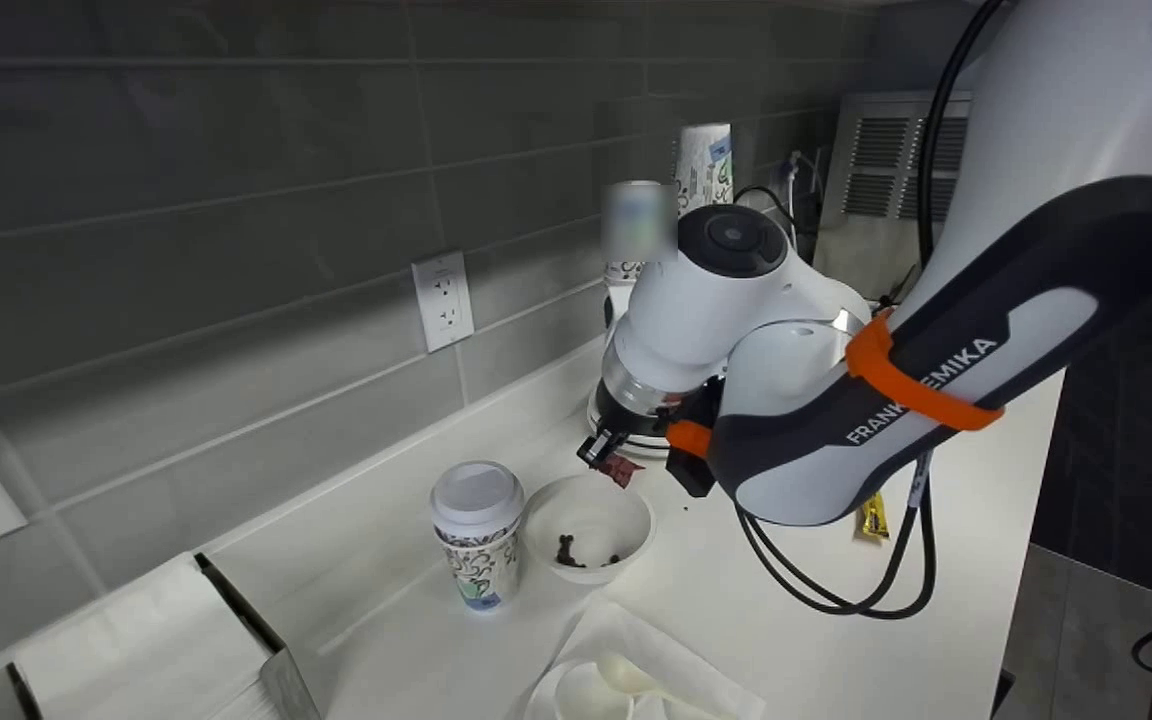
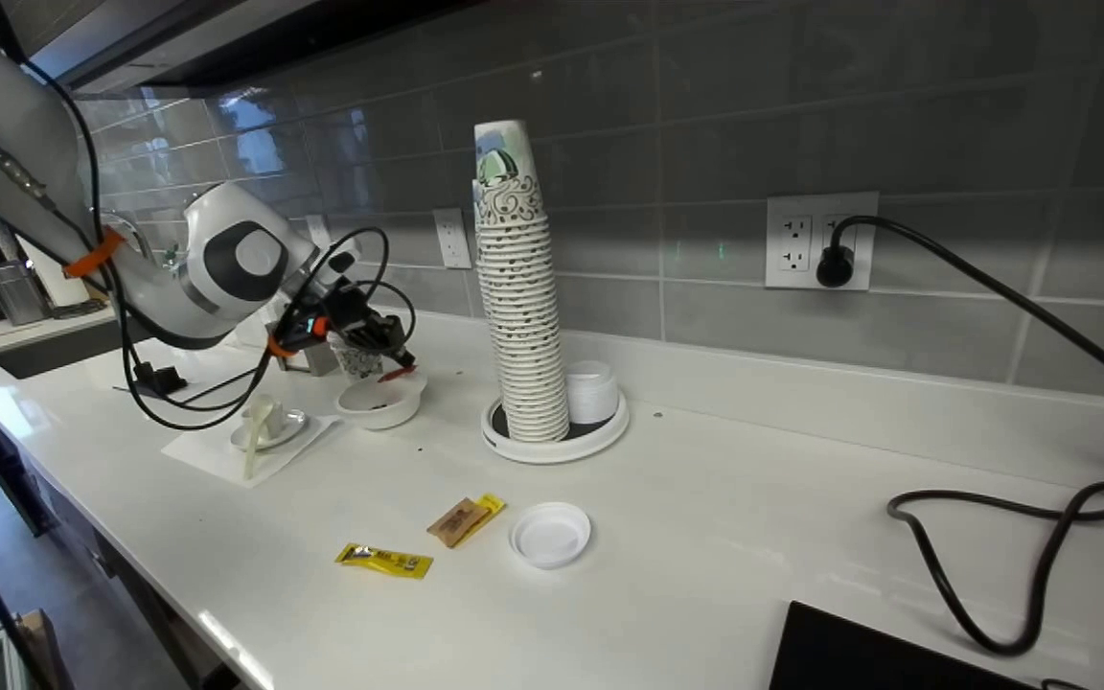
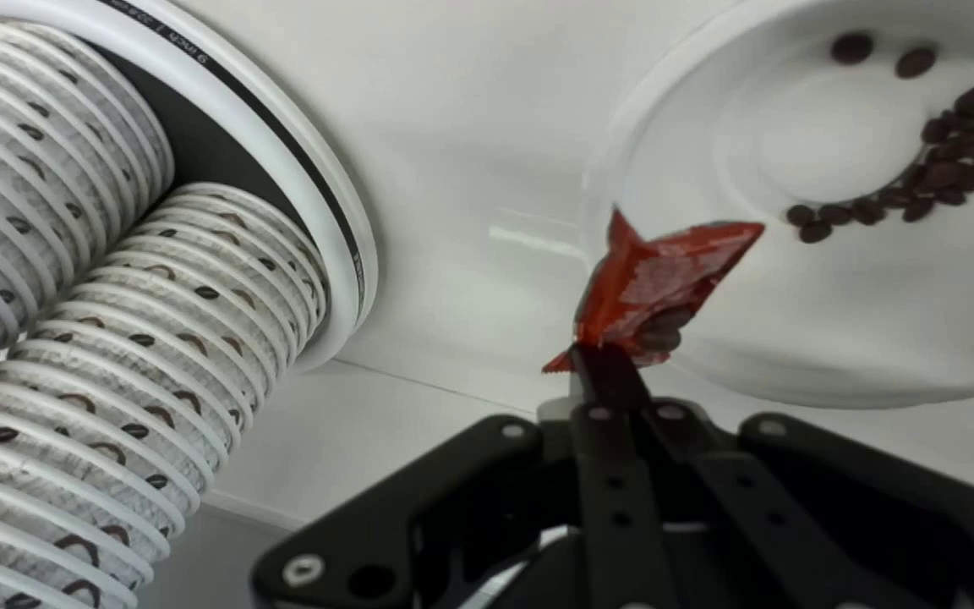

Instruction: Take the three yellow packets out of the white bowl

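Tiles (image 2: 715, 115) of grey are set behind the white surface (image 2: 705, 556), and outlets (image 1: 443, 300) are let into them, one being taken up in part by a black plug (image 2: 835, 266). In an exterior view a dark sink (image 2: 63, 353) is seen toward one end.

The jaws are closed together at their tips, and between them a small red packet (image 3: 648, 283) is pinched; it is held at the rim of the white bowl (image 1: 591, 512), though whether the rim is touched cannot be told. Well apart from the jaws, on the surface outside the bowl, one yellow packet (image 2: 384, 562) is laid by itself, and a second yellow packet (image 2: 492, 505) is partly covered by a tan packet (image 2: 458, 523). Near these, a shallow white dish (image 2: 550, 537) is placed.

In the bowl, dark beans (image 3: 956, 161) are gathered mostly in a curve, with two set apart. Just beside it, a patterned paper cup (image 1: 484, 572) is topped with a white lid (image 1: 477, 492). On a round white tray (image 2: 562, 455), stacks of paper cups (image 2: 526, 326) are stood, two being shown in the wrist view, next to a shorter white pile (image 2: 592, 393). A white cup (image 2: 267, 417) and saucer (image 2: 295, 425) are set on a white napkin (image 2: 212, 460), with a pale spoon (image 2: 251, 450) at the cup. Paper sheets (image 1: 141, 640) are held in a metal-sided holder (image 1: 291, 685).
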